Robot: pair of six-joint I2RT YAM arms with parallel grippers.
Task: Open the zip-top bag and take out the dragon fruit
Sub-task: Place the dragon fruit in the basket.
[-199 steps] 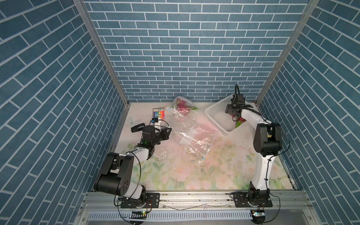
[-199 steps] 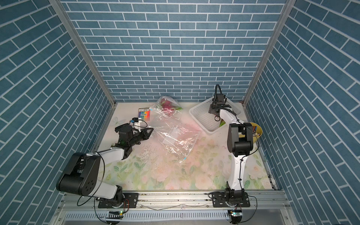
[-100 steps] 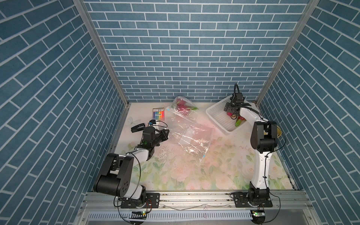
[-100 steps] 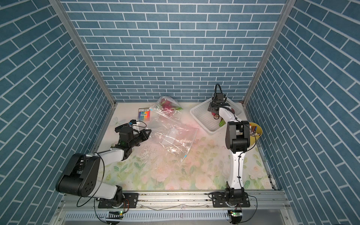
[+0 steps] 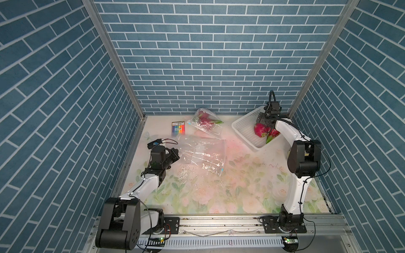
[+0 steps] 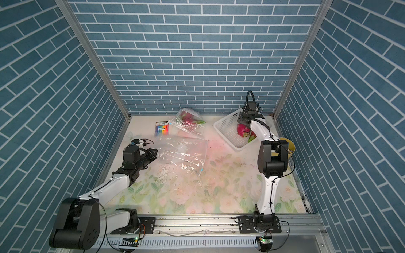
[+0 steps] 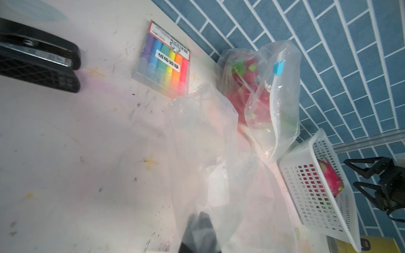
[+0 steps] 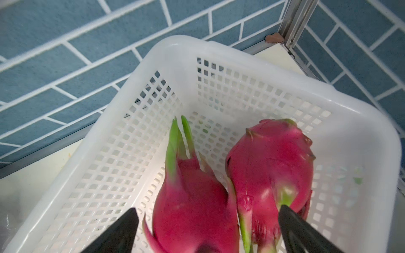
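We see right gripper (image 8: 207,215) spread wide, gripping nothing, over basket (image 5: 245,131), upper right in both top views. Two dragon fruits (image 8: 192,197) lie in basket, just below its fingers. Left gripper (image 5: 174,153), mid left, clamped on empty bag (image 5: 203,155). Other fruit (image 5: 203,119) inside second bag (image 5: 211,129), upper centre.

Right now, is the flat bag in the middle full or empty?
Empty. The flat bag lies limp and see-through with no pink fruit inside; two dragon fruits sit in the white basket.
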